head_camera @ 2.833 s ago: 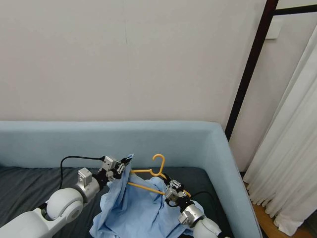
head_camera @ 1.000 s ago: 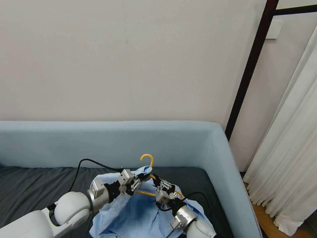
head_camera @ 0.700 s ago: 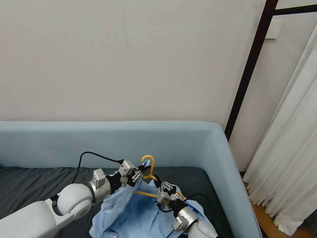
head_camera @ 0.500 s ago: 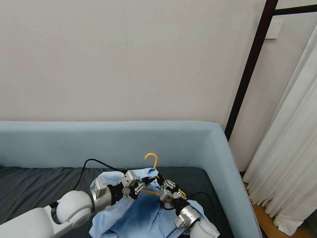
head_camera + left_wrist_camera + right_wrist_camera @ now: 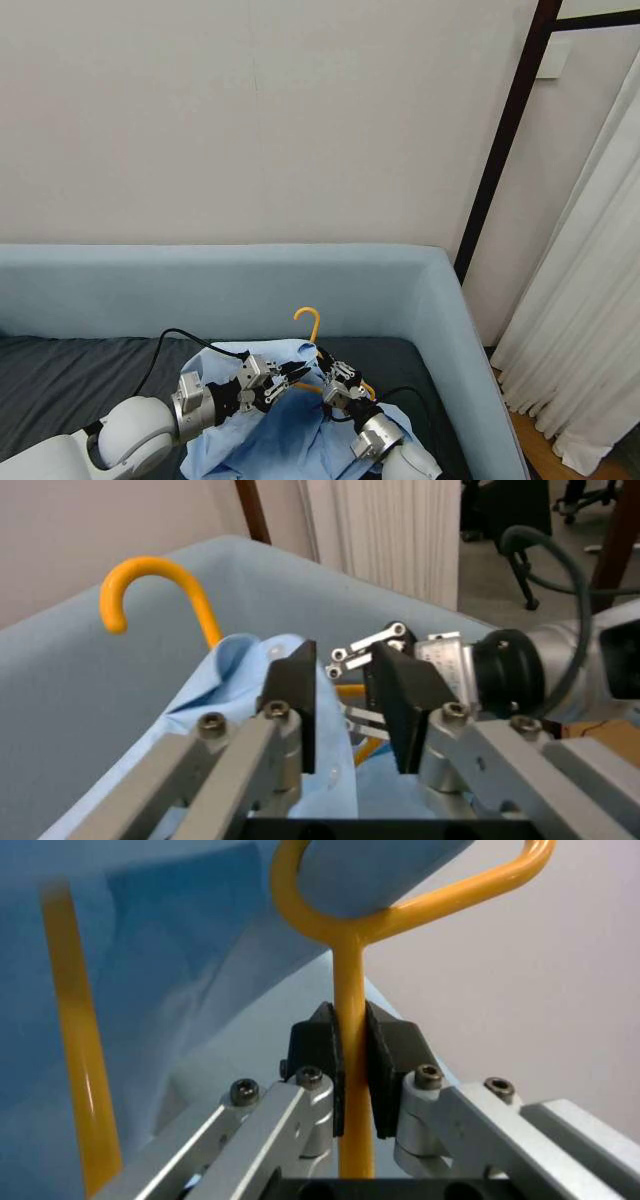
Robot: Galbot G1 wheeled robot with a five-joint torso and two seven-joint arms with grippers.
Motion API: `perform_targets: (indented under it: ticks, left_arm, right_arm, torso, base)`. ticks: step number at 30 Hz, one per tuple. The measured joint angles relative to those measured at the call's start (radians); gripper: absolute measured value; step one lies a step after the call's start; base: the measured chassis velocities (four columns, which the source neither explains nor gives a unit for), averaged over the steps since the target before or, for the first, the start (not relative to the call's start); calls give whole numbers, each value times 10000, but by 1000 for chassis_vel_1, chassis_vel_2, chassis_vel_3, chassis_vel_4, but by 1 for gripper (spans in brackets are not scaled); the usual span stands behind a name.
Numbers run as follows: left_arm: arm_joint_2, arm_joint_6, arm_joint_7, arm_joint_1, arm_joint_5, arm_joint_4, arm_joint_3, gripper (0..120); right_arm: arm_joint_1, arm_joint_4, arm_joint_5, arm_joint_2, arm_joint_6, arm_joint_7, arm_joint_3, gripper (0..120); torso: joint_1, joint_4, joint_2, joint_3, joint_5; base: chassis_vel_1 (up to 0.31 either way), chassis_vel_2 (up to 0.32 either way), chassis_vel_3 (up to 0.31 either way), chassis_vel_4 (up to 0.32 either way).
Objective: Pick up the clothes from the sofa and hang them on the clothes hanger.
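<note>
A light blue shirt (image 5: 268,432) lies heaped on the sofa, its collar (image 5: 232,676) draped over a yellow hanger (image 5: 309,324) just below the hook (image 5: 150,580). My right gripper (image 5: 337,387) is shut on the hanger's upper arm, holding the hook upright. The left gripper (image 5: 284,375) sits just left of the hanger, at the collar; in the left wrist view it (image 5: 340,694) is open, with nothing between the pads and the shirt behind one finger. In the right wrist view the right gripper (image 5: 350,1054) clamps the yellow wire, blue cloth hanging beside it.
The sofa has a pale blue back and right arm (image 5: 440,330) and a dark grey seat cushion (image 5: 60,375). A black pole (image 5: 505,130) rises beyond the sofa's right end, with white curtains (image 5: 590,330) to its right. A black cable (image 5: 170,345) loops from my left arm.
My left gripper has let go of the shirt collar, opened and drawn back a little. The collar now rests on the hanger. The right gripper keeps holding the hanger.
</note>
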Motion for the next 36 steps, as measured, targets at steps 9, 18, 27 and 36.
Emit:
perform_targets:
  ticks: [9,18,27,36]
  left_arm:
    - [343,-245,909,1342,771,-579,-1177,66]
    - [569,-1573,2106,2285,-269,-705,-2906,98]
    - [567,-1373,2753,737,-2104,497,-2967,100]
    - [743,-735,3533,-180,-2305,2361,-2397,100]
  right_arm:
    - [-206,-102,-740,190,544,647,859,6]
    - [-58,-786,-2634,566,1464,1090,1434,6]
    - [-41,-927,-3413,612,1801,1189,1685,6]
    - [104,-980,-4022,644,2070,1206,1644,6]
  torso:
    - [0,-1,0,0,0]
    - [1,0,0,0,0]
    - [0,-1,0,0,0]
    - [1,4,0,0,-2]
  base:
    - [0,0,0,0]
    - [0,0,0,0]
    - [0,0,0,0]
    - [0,0,0,0]
